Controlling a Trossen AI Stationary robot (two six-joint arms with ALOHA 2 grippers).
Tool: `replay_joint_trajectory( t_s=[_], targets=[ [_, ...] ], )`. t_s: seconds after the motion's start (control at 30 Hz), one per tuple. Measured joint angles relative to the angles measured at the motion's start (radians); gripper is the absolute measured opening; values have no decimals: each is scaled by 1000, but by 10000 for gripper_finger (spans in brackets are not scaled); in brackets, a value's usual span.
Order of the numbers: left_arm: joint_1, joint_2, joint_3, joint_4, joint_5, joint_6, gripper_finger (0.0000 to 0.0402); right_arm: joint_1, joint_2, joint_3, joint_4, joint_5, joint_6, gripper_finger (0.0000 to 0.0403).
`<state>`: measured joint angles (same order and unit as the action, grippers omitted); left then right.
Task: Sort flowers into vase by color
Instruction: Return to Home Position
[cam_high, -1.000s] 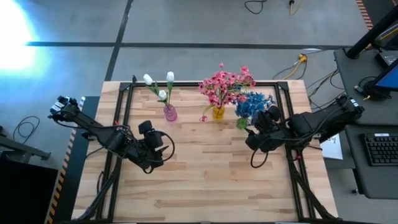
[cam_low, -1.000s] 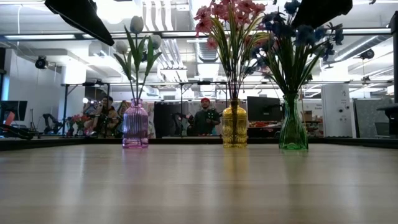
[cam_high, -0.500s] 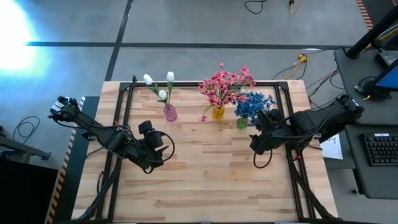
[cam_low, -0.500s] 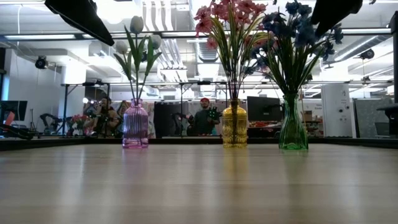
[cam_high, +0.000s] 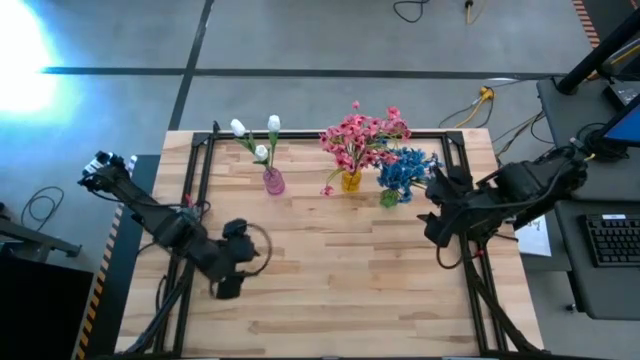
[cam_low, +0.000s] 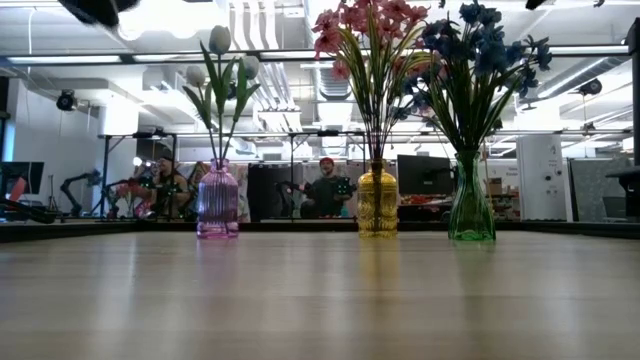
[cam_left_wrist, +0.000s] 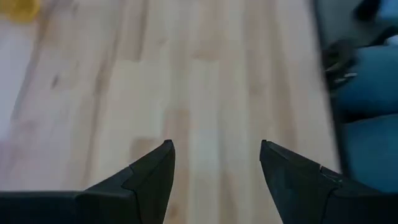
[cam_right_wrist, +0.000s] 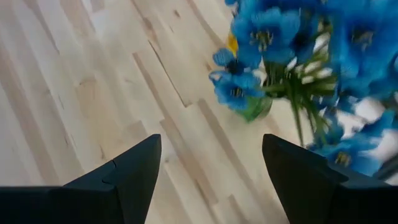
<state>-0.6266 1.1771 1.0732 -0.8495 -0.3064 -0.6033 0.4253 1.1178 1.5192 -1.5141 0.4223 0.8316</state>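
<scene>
One yellow vase (cam_low: 377, 200) stands near a long edge of the table (cam_high: 330, 300) and holds the pink flowers (cam_low: 362, 25). Beside the yellow vase on the left arm's side, a violet vase (cam_low: 217, 201) holds the white buds (cam_low: 219, 40). Just beside the yellow vase on the right arm's side, a green vase (cam_low: 471, 208) holds the blue flowers (cam_low: 478, 40). The left gripper (cam_left_wrist: 215, 145) hangs over bare wood well apart from the yellow vase, on the violet vase's side, its jaws spread wide with nothing between them. The right gripper (cam_right_wrist: 211, 138) hovers beyond the green vase, on the side away from the yellow vase. Its jaws are likewise wide apart and empty, and it faces the blue flowers.
</scene>
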Motion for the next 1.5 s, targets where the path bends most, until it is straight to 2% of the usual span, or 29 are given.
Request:
replay_joint_trajectory(
  t_s=[0.07, 0.17, 0.3, 0.4, 0.5, 0.6, 0.73, 0.87, 1.03, 1.1, 1.23, 1.4, 1.5],
  targets=[
    [-62, -10, 2, 32, -48, -2, 222, 20, -16, -3, 11, 26, -45, 269],
    [-180, -31, -4, 71, -194, -5, 222, 85, -50, -22, 18, 82, -76, 266],
    [-346, -49, -9, 78, -323, -116, 215, 219, -131, -88, 88, 104, -81, 265],
    [-457, -50, -14, 81, -415, -194, 204, 337, -216, -192, 223, 123, -71, 265],
    [-513, -45, -23, 83, -496, -229, 191, 439, -303, -326, 375, 186, -88, 265],
    [-516, -34, -43, 102, -509, -246, 176, 499, -374, -454, 507, 201, -91, 265],
    [-511, -25, -127, 226, -471, -188, 147, 534, -441, -605, 682, 208, -127, 265],
    [-504, -36, -259, 456, -456, -68, 109, 533, -487, -737, 874, 208, -219, 261],
    [-405, -69, -414, 753, -418, 147, 58, 532, -513, -855, 1047, 207, -296, 248],
    [-333, -92, -464, 842, -329, 224, 39, 532, -516, -888, 1102, 209, -324, 244],
    [-165, -135, -551, 937, -74, 341, 6, 532, -516, -917, 1145, 236, -347, 236],
    [13, -230, -615, 897, 157, 400, 5, 532, -519, -934, 1173, 285, -373, 226],
    [79, -329, -589, 802, 209, 441, 2, 532, -522, -939, 1201, 288, -381, 222]
  ],
)
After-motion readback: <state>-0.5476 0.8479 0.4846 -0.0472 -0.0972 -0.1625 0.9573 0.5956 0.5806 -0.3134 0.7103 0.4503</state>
